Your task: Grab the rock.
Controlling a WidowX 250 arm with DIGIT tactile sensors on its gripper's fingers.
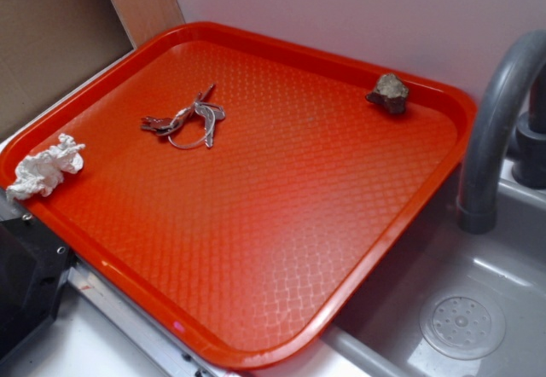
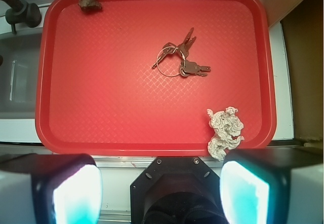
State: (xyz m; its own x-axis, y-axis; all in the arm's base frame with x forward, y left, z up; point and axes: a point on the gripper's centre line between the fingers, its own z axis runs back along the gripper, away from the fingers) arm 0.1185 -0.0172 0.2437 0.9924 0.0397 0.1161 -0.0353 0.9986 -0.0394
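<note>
pincer (image 2: 158, 191): released, fingers wide apart, nothing between them; hangs over near edge of tray, outside it
nearest: tissue (image 2: 225, 132), on near rim, right of centre
middle: keys (image 2: 180, 61), mid-tray
rock (image 2: 89, 2): far-left corner of tray (image 2: 101, 107) in wrist view, up against the rim, by the tap
bearing: rock lies diagonally across, forward and left, well apart
long axis: roughly along the far rim
path: looks free, passes left of keys
</note>
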